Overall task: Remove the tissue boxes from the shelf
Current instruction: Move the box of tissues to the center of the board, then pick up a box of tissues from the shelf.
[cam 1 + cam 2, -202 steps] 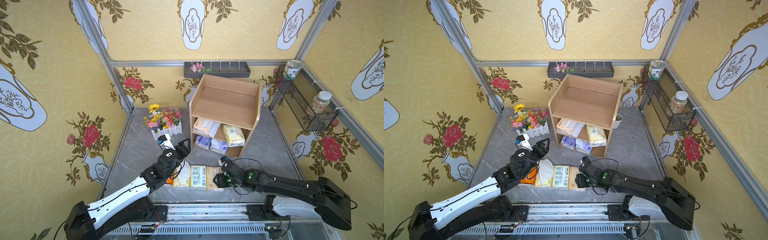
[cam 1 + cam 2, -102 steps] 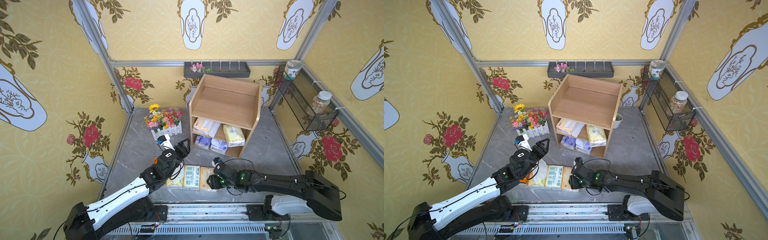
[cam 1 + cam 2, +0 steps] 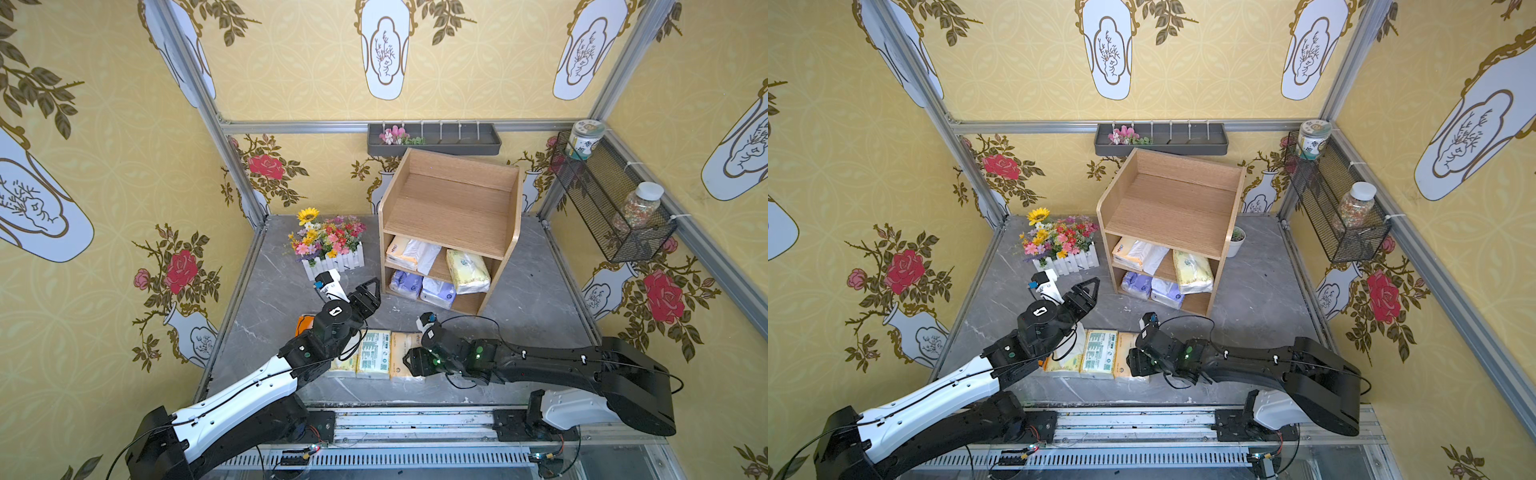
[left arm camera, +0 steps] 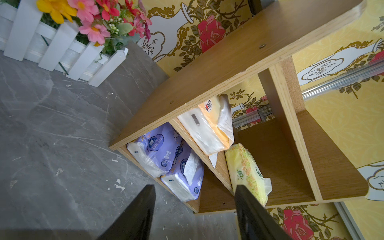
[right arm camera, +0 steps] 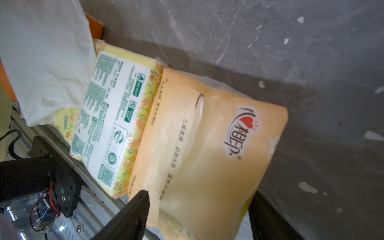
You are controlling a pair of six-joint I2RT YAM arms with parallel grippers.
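The wooden shelf (image 3: pixel 453 208) stands at the back and holds a cream tissue box (image 3: pixel 405 251) and a yellow one (image 3: pixel 467 270) on its middle tier. Two lavender ones (image 4: pixel 164 149) lie at the bottom. On the table near the front lie an orange pack (image 3: pixel 305 322), a green-labelled pack (image 3: pixel 376 353) and a cream pack (image 5: pixel 207 145) side by side. My left gripper (image 4: pixel 195 199) is open and empty, facing the shelf's lower tiers. My right gripper (image 5: pixel 199 207) is open, with a finger on either side of the cream pack's end.
A white-fenced flower box (image 3: pixel 328 249) stands left of the shelf, and a small potted plant (image 3: pixel 1236 241) behind its right side. A grey wall tray (image 3: pixel 434 139) and a wire basket (image 3: pixel 611 208) with jars hang on the walls. The rail (image 3: pixel 415 419) runs along the front edge.
My right gripper slid left with the cream pack, pushing the row of packs leftward, and its jaws have widened around it. The left gripper barely moved.
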